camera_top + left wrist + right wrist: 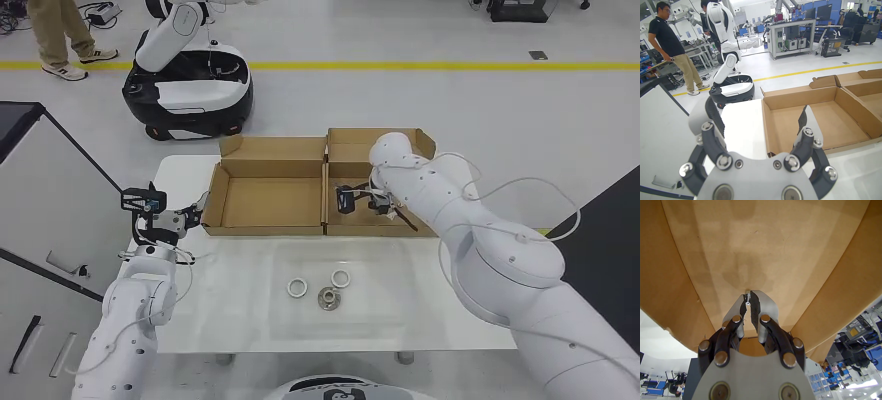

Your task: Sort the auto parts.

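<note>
Inside the right box [761, 247], the right arm bends down; the right gripper [748, 295] is clenched on a small screw [748, 300] at its tips. The left gripper [757, 113] hangs beside the left box [831, 125], spread wide.

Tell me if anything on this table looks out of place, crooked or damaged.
Nothing stands out. The left box and right box sit squarely side by side, two rings and a round metal part lie together on the table, and the right gripper holds a screw inside the right box.
</note>
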